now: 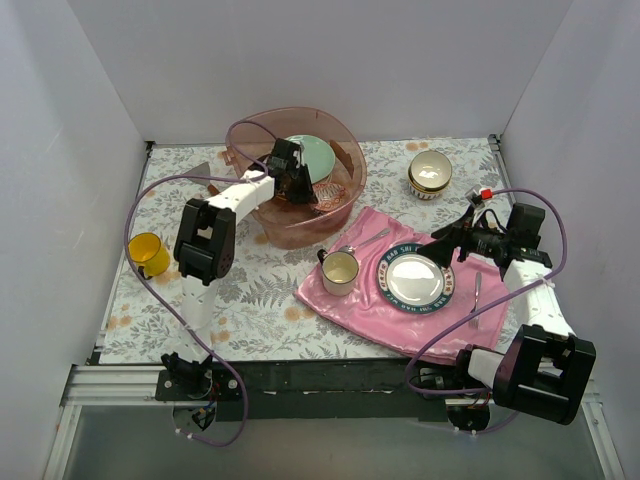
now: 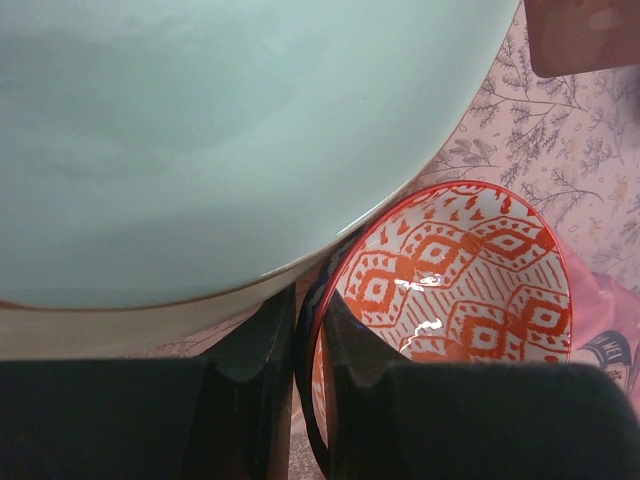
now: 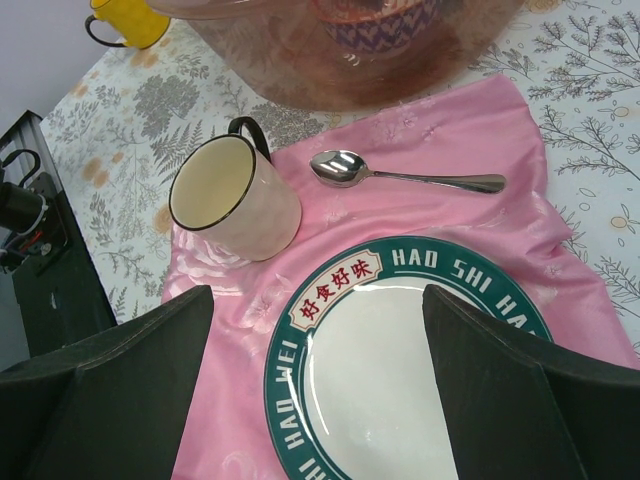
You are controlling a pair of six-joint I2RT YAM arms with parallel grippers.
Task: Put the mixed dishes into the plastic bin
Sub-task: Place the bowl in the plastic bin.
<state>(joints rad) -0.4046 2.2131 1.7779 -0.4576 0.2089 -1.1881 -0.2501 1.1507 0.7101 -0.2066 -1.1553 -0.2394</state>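
Observation:
My left gripper (image 2: 310,345) is shut on the rim of the red-patterned bowl (image 2: 460,290), one finger inside it and one outside. In the top view this gripper (image 1: 297,188) reaches down into the plastic bin (image 1: 300,228). The mint-green plate (image 1: 310,155) leans in the bin and fills the upper part of the left wrist view (image 2: 220,130). A yellow mug (image 1: 148,252) stands at the left and a small cream bowl (image 1: 429,172) at the back right. My right gripper (image 3: 318,320) hangs open over the lettered plate (image 3: 400,390), holding nothing.
On the pink cloth (image 1: 350,305) lie the dark-rimmed lettered plate (image 1: 416,281), a cream cup (image 1: 340,272), a spoon (image 3: 400,176) and a fork (image 1: 476,300). A purple-patterned dish (image 3: 385,25) shows through the bin wall. White walls close in the table on three sides.

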